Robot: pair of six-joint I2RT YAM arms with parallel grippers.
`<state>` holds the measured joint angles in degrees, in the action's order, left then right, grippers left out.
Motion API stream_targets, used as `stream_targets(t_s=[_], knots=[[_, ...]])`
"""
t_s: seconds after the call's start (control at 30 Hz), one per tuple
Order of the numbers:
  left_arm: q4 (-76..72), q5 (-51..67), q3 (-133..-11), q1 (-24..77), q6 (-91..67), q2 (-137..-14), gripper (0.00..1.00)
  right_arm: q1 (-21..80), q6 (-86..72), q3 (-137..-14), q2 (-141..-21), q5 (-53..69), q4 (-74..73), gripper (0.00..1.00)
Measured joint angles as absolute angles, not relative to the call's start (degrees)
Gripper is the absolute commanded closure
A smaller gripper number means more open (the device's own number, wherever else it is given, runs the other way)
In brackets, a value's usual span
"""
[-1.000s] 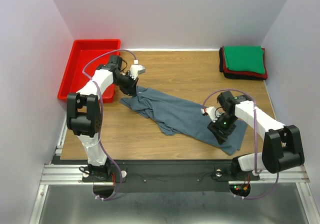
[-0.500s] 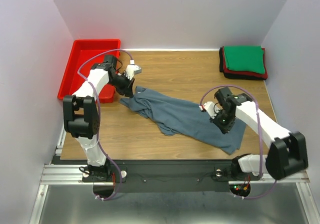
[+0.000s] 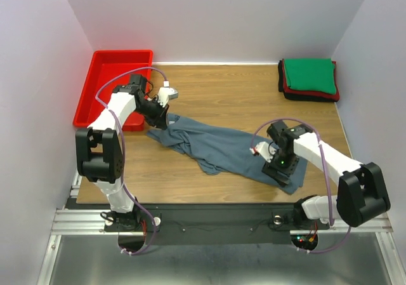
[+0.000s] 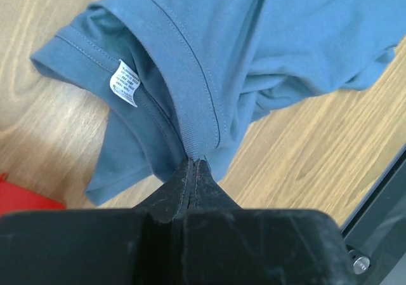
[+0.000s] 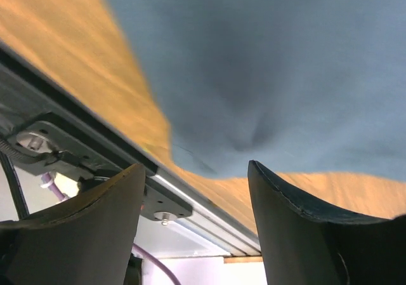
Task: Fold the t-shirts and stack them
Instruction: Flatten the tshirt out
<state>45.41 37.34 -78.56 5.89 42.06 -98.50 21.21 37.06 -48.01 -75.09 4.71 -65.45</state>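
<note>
Wood covers the table (image 3: 222, 88), and plain white walls stand around it. Across the middle lies the blue-grey t-shirt (image 3: 219, 146), all bunched up. In the top view it runs from 10 o'clock to 4 o'clock. At 1 o'clock, in the far corner, sits a neat pile of folded t-shirts (image 3: 309, 75), green on top with red and black under it. At 10 o'clock sits a red tray (image 3: 84, 104).

We see the left gripper (image 3: 158, 117) at the 10 o'clock end of the shirt. Its wrist view shows the two fingers squeezed tight on the ribbed collar (image 4: 193, 101), near a small white label (image 4: 125, 83). So it holds the shirt by the neck.

The right gripper (image 3: 280, 168) is over the 4 o'clock end of the shirt, near the table's front edge. Its fingers are spread wide with nothing between them. In its wrist view the cloth lies just past the fingers. We cannot tell if they touch it.

We think the step now is laying this shirt out flat. No fold is made yet, and the cloth is twisted and wrinkly. Next, we think the right gripper has to go down and pinch the bottom edge. Then both arms need to pull apart gently, so the wrinkles go away.
</note>
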Motion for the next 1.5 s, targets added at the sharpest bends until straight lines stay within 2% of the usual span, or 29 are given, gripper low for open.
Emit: stream_targets(t_s=[0.1,0.2,0.23,0.27,0.3,0.37,0.4,0.6,0.83,0.87,0.9,0.93,0.97,1.23,1.4,1.5], knots=[[45.0,37.3,-78.7,5.5,41.5,-100.5,1.00,24.6,37.0,-44.5,-75.7,4.4,-64.5,0.29],[44.6,37.4,-78.8,4.3,40.8,-102.4,1.00,26.4,37.2,-42.3,-75.9,4.3,-63.9,0.38],[44.3,37.4,-78.8,3.9,40.4,-102.8,1.00,26.5,37.3,-42.1,-76.2,4.1,-63.9,0.51],[44.2,37.4,-78.8,3.6,40.1,-103.2,1.00,26.7,37.3,-42.2,-76.5,3.8,-63.5,0.58],[44.1,37.5,-78.8,3.3,39.9,-103.3,1.00,26.7,37.3,-42.2,-76.8,3.4,-63.1,0.70],[44.1,37.6,-78.8,2.9,39.7,-103.4,1.00,26.7,37.3,-42.3,-77.8,2.6,-62.5,0.85],[44.1,37.7,-78.9,2.9,39.7,-103.4,1.00,26.7,37.5,-42.3,-78.2,2.0,-62.1,1.00],[46.0,38.4,-79.2,2.9,41.5,-103.1,1.00,26.7,37.2,-43.5,-76.2,-0.2,-63.4,0.99],[50.4,38.8,-79.2,2.9,45.0,-98.1,1.00,26.7,37.4,-51.7,-65.3,0.4,-69.1,0.98],[51.0,38.8,-79.3,2.9,45.3,-97.2,1.00,26.7,37.6,-52.0,-64.5,0.4,-69.5,0.73],[51.3,38.8,-79.4,2.9,45.5,-96.8,1.00,26.7,37.6,-52.0,-64.1,0.5,-69.9,0.73],[51.7,38.8,-79.8,2.9,45.6,-96.8,1.00,26.7,37.7,-51.9,-64.3,0.6,-70.2,0.45],[51.7,38.8,-80.1,2.9,45.5,-96.8,1.00,26.7,37.9,-51.9,-65.0,0.6,-70.3,0.38],[49.3,38.9,-81.4,0.9,41.4,-100.7,1.00,27.5,38.7,-50.3,-79.3,1.8,-66.0,0.38],[48.0,39.0,-81.8,-1.3,39.6,-104.2,1.00,32.8,38.8,-46.1,-80.0,2.3,-63.0,0.46],[47.4,39.0,-81.8,-1.8,39.0,-104.6,1.00,35.4,38.2,-43.7,-80.5,2.1,-62.8,0.46]])
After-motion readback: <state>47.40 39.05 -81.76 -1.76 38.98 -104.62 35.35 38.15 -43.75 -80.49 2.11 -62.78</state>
